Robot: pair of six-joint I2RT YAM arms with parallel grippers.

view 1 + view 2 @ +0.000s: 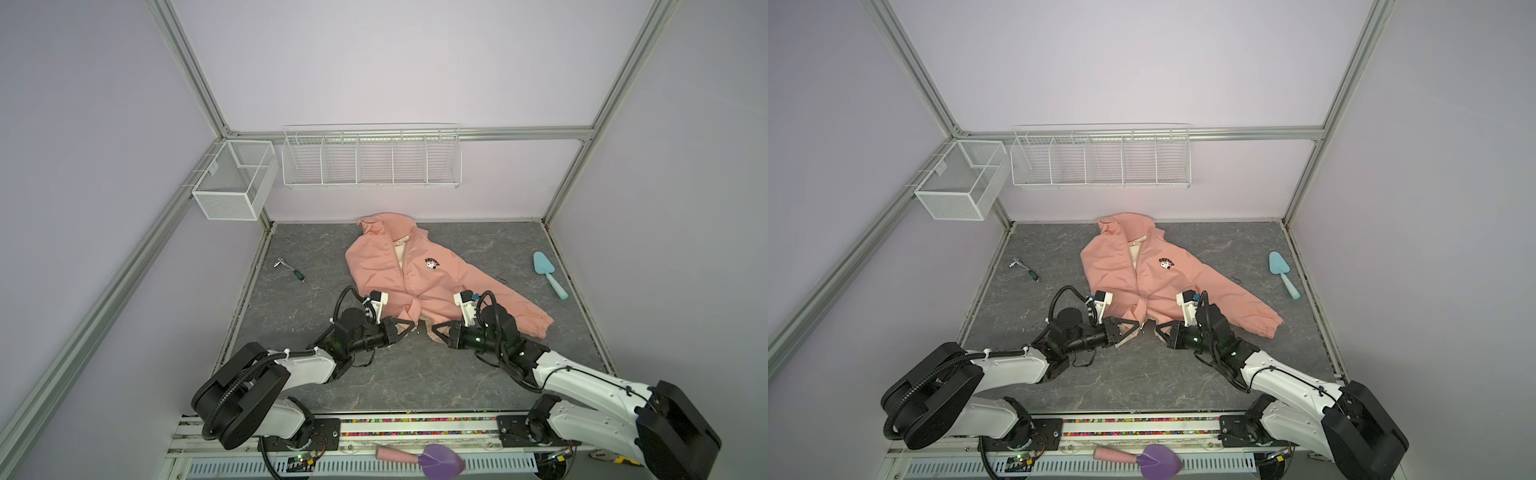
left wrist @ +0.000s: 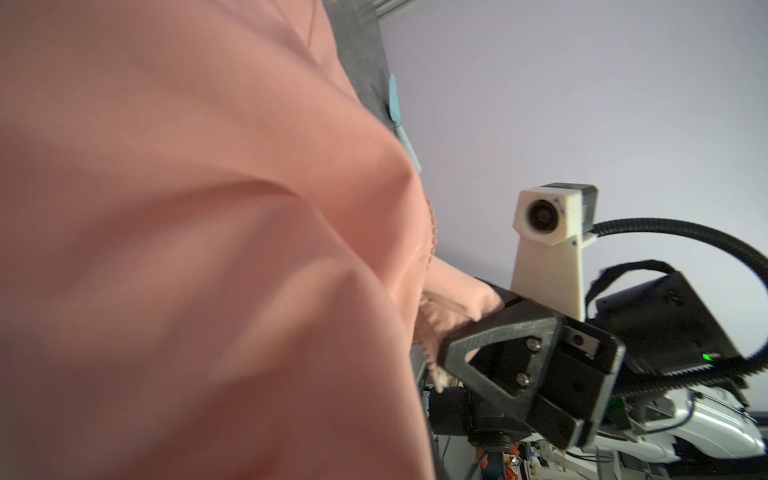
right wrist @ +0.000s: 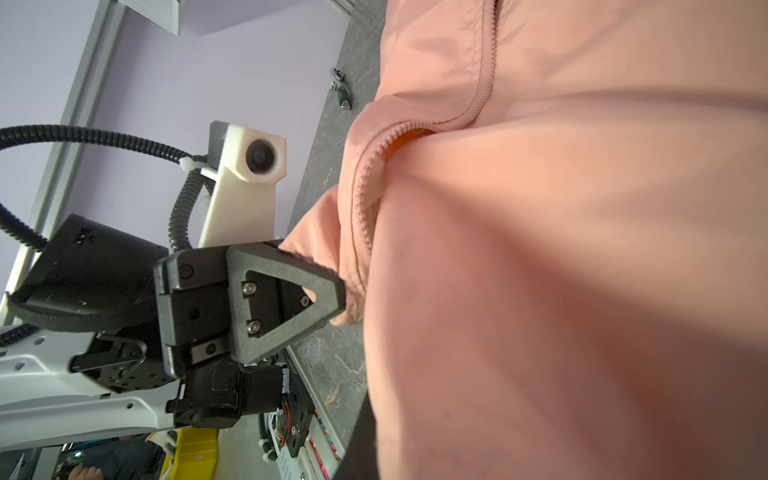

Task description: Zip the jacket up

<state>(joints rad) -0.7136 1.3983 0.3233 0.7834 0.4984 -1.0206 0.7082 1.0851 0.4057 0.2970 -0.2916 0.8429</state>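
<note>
A salmon-pink hooded jacket [image 1: 419, 270] lies front-up in the middle of the grey stone-patterned tabletop [image 1: 395, 382], hood toward the far wall, zipper [image 3: 491, 70] parted at the collar. At its near hem, the left gripper [image 1: 410, 325] and right gripper [image 1: 434, 328] face each other, each clamped tight on a hem corner beside the zipper. A light-blue trowel [image 1: 547, 272] lies well apart to the right, a small hand tool [image 1: 291, 270] to the left.

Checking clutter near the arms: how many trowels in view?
2. Blue trowel on the mat, right of the jacket; purple trowel on the front ledge. Jacket could hide more.
</note>
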